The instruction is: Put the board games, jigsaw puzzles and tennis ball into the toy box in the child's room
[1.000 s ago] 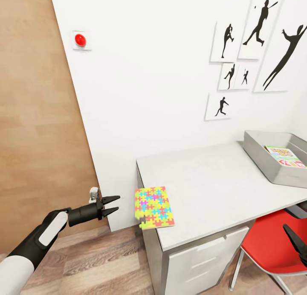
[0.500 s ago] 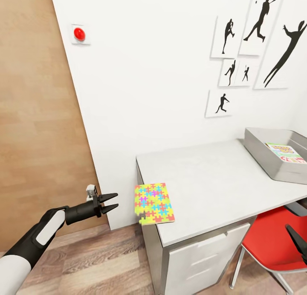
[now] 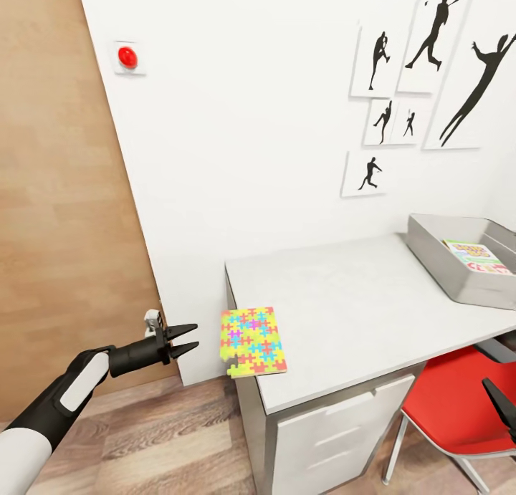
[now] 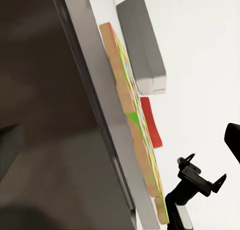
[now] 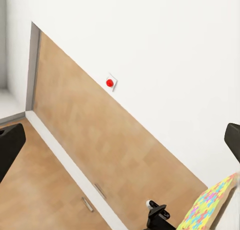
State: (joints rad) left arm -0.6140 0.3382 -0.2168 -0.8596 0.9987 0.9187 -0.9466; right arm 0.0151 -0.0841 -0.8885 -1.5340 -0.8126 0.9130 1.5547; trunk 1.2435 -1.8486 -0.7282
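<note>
A: Items on the table (image 3: 344,301), by count?

B: One jigsaw puzzle (image 3: 252,342), multicoloured, lay flat at the near left corner, its edge overhanging the table's end. One toy box (image 3: 437,262), grey, stood at the far right end. One board game (image 3: 476,256), pale cover with red lettering, lay inside that box.

A: Other fixtures?

B: Six black silhouette pictures (image 3: 437,29) hung on the white wall. One red button (image 3: 127,56) sat on a white plate beside the wooden door (image 3: 57,215). One red chair (image 3: 462,412) was tucked under the table.

A: Left arm?

B: Extended forward and low, to the left of the table's end. The left gripper (image 3: 188,339) pointed toward the puzzle, near it but apart; its two fingers were spread, holding nothing. From the left wrist, the puzzle (image 4: 131,110) appeared edge-on along the tabletop.

A: Right arm?

B: One dark fingertip of the right gripper (image 3: 499,402) showed over the chair seat. Whether it was parted or closed, I cannot tell.
</note>
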